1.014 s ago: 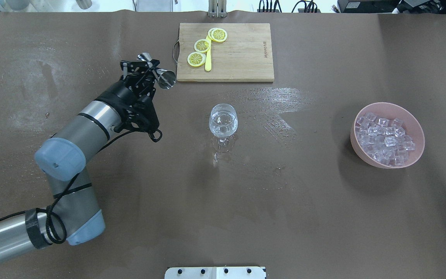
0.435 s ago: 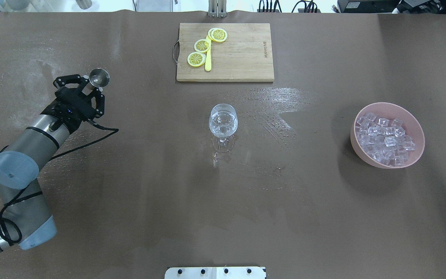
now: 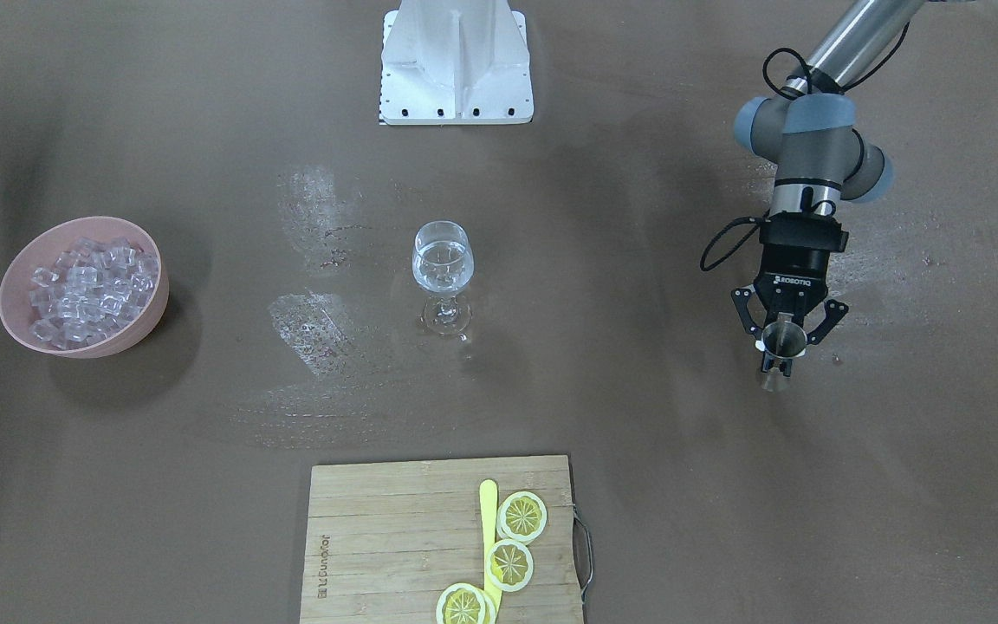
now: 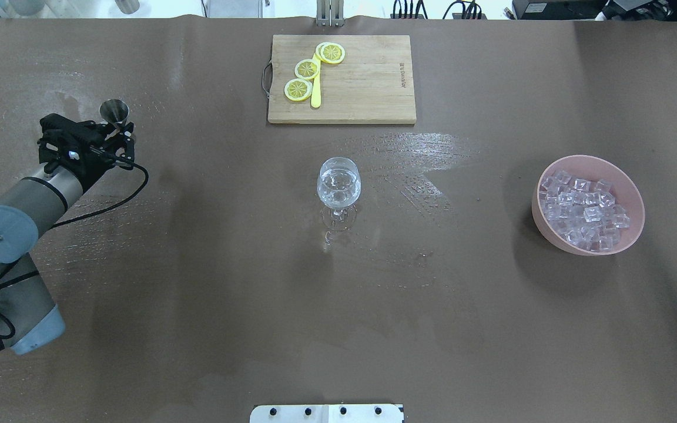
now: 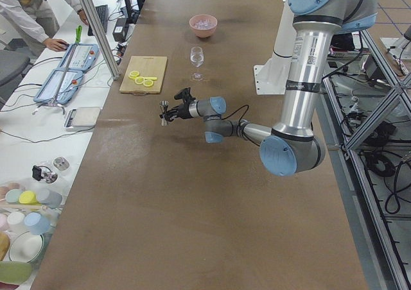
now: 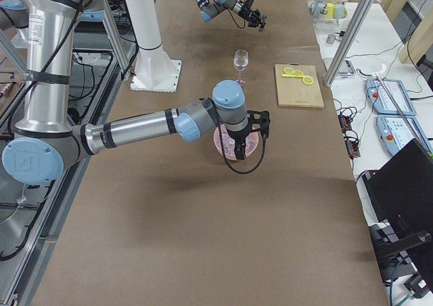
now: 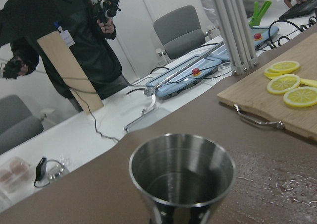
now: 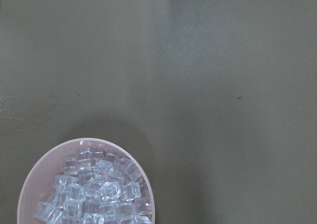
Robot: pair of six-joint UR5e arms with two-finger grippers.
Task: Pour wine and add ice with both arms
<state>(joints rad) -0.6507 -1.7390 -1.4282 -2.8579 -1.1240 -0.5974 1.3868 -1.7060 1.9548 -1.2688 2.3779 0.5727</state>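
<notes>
Two jobs, one looks done: wine (image 3: 441, 263) sits clear in wine glass (image 4: 338, 187) at desk middle. Over by desk's left edge, left claw (image 3: 783, 336) pinching small metal measuring cup (image 4: 114, 110), upright, well apart from wine glass. Pile of ice (image 4: 584, 212) in pink bowl (image 4: 540, 223) near desk's right edge. Near that bowl hangs right claw (image 6: 239, 154); spread wide open. Ice lies off to one side of it, so right arm (image 6: 135, 126) far nearer. From bowl, wine glass lies toward desk middle.
</notes>
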